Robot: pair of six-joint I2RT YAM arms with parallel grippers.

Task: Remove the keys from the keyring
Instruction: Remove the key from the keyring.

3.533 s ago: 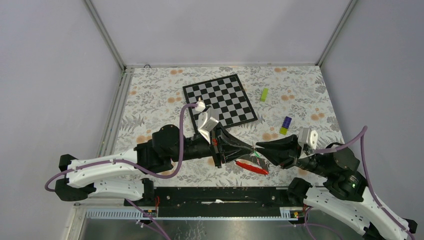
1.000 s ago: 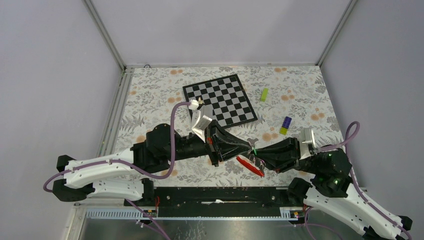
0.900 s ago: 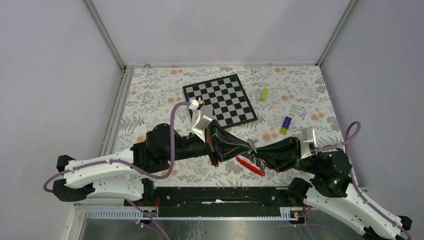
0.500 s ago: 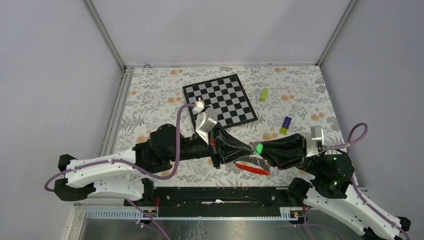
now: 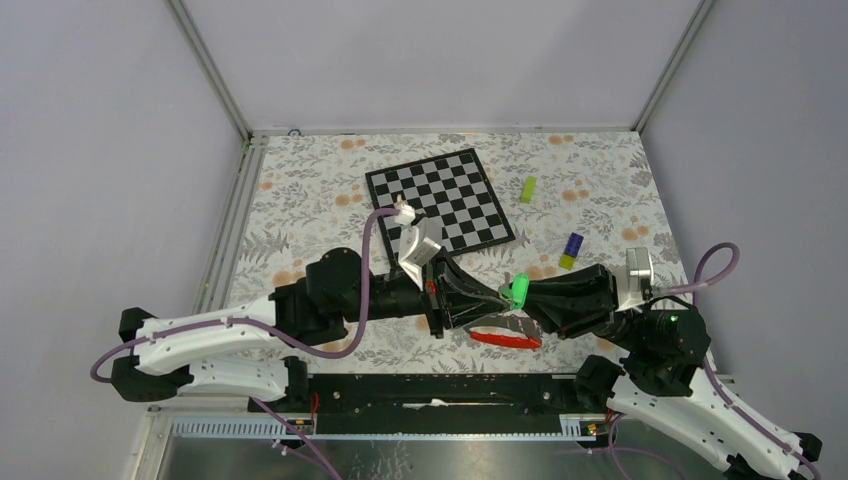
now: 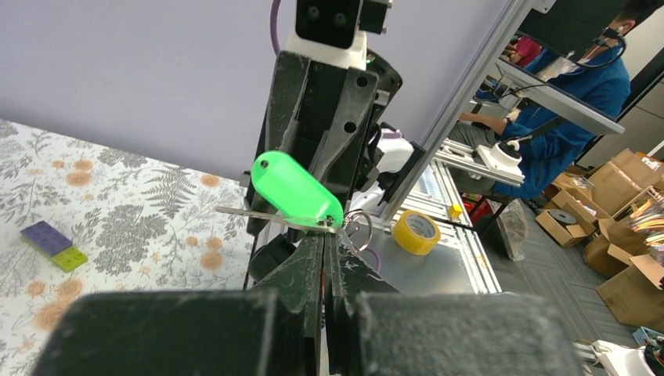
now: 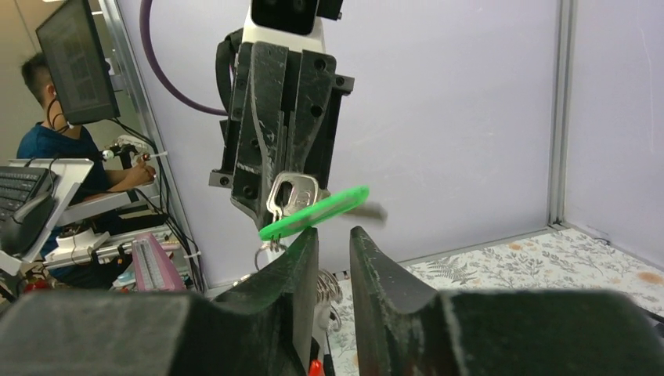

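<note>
Grippers facing nose to nose near the front of the table (image 5: 300,200), key bunch hanging between them
I'm seeing the left gripper (image 6: 325,249) pinching with its fingers pressed together, right where the keyring (image 6: 359,228) meets the green key (image 6: 297,186); I'm calling that a clamp on the keyring, though I can't tell exactly which piece of metal is sitting in the pads. The right gripper (image 7: 332,239) is sitting with its fingers apart, gripping nothing, and the green key is lying flat just above its tips. A silver key (image 7: 291,192) is showing against the left tips in the right wrist view, and more keys (image 5: 514,322) are dangling under the bunch. The red strap (image 5: 505,338) is hanging low beneath them, over the table. The chessboard (image 5: 440,200) is lying well behind both arms
</note>
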